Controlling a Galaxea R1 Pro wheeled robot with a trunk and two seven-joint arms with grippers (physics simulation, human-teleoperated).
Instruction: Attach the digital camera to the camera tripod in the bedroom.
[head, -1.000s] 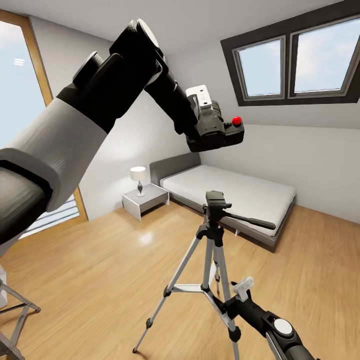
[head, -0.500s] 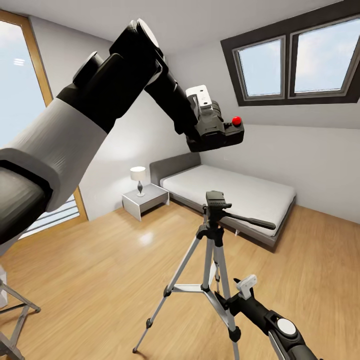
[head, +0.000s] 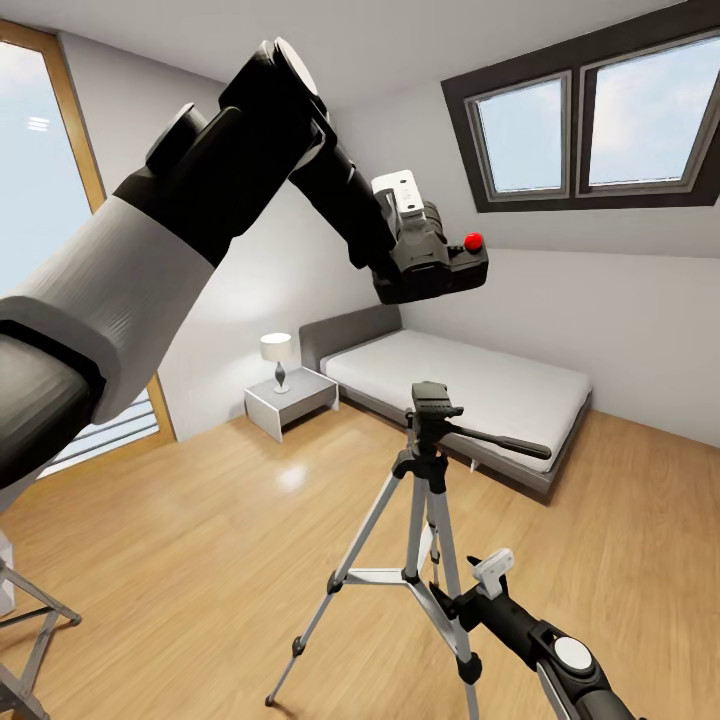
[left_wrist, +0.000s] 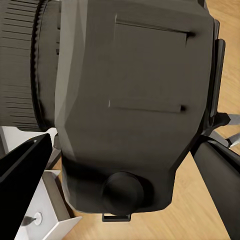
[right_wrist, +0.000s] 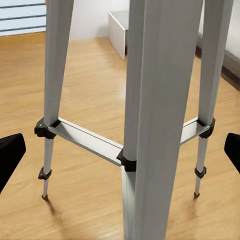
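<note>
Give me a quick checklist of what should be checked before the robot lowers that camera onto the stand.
1. Left claw grips the digital camera: ok.
2. Camera above the camera tripod head, gap between them: ok.
3. Camera exactly centred over the head's mount: cannot tell.
4. Tripod upright, legs spread on the floor: ok.
5. Right claw open, a fingertip at each side of the legs, touching nothing: ok.
6. Pan handle sticks out sideways, not under the camera: ok.

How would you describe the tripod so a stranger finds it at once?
Start from the low grey bed under the skylights. In front of it, on the wood floor, stands the camera tripod. Three silver legs and a black head with a long handle set it apart.
</note>
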